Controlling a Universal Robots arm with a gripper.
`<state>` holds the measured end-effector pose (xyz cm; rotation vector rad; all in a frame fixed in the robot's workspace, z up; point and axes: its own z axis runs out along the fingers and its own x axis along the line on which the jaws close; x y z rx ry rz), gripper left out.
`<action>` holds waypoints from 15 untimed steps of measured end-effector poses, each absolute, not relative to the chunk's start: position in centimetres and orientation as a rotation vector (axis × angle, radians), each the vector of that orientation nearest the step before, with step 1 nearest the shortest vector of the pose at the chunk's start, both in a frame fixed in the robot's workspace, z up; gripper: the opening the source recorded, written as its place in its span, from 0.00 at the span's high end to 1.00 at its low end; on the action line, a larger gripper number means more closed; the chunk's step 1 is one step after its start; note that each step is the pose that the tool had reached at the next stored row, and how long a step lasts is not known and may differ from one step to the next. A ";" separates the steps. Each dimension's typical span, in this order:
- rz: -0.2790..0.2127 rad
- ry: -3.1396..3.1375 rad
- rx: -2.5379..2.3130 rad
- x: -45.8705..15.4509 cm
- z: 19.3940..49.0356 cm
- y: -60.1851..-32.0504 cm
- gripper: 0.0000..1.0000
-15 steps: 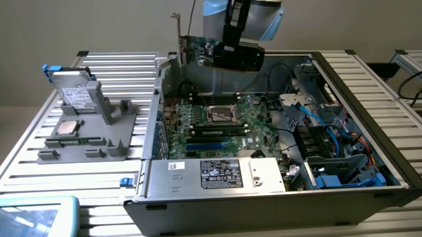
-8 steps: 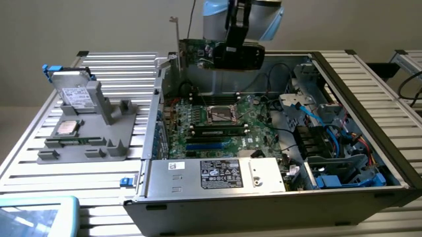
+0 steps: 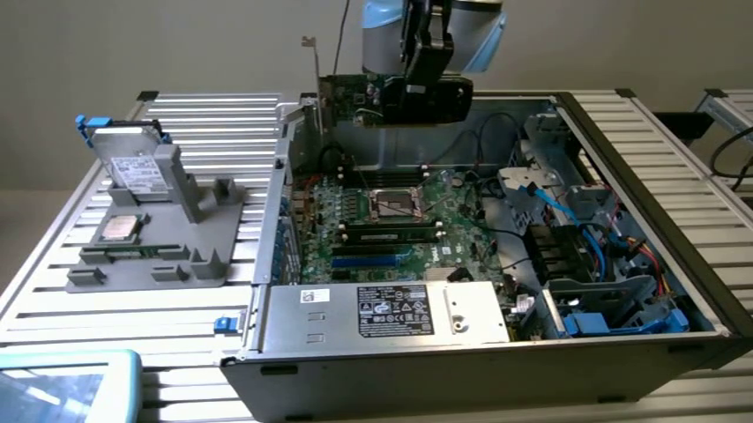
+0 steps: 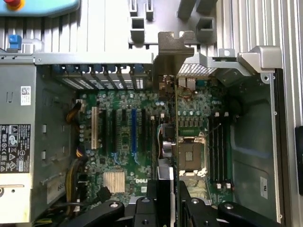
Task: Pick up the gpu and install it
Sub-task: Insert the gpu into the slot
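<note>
The gpu (image 3: 353, 95) is a green-edged card with a silver end bracket, and it hangs upright above the back part of the open computer case (image 3: 636, 167). My gripper (image 3: 408, 95) is shut on the card's top edge. In the wrist view the gpu (image 4: 175, 118) shows edge-on, running from my gripper (image 4: 168, 191) to its bracket (image 4: 173, 46). It hovers over the motherboard (image 4: 118, 142), between the expansion slots (image 4: 134, 130) and the processor socket (image 4: 191, 153). The card's lower edge stays clear of the slots.
A grey holder tray (image 3: 165, 264) on the slatted table at the exterior view's left carries a silver drive with a blue tab (image 3: 130, 163) and a square processor chip (image 3: 122, 227). The power supply (image 3: 394, 308) fills the case's near side. Cables and drive bays (image 3: 588, 256) crowd its right.
</note>
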<state>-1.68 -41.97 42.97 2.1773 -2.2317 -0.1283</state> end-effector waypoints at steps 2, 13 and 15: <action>-0.130 -2.229 2.177 -1.7 43.0 -42.0 0.73; -0.085 -2.213 2.158 -1.7 42.3 -42.0 0.73; -0.082 -2.212 2.157 -1.8 42.0 -42.0 0.73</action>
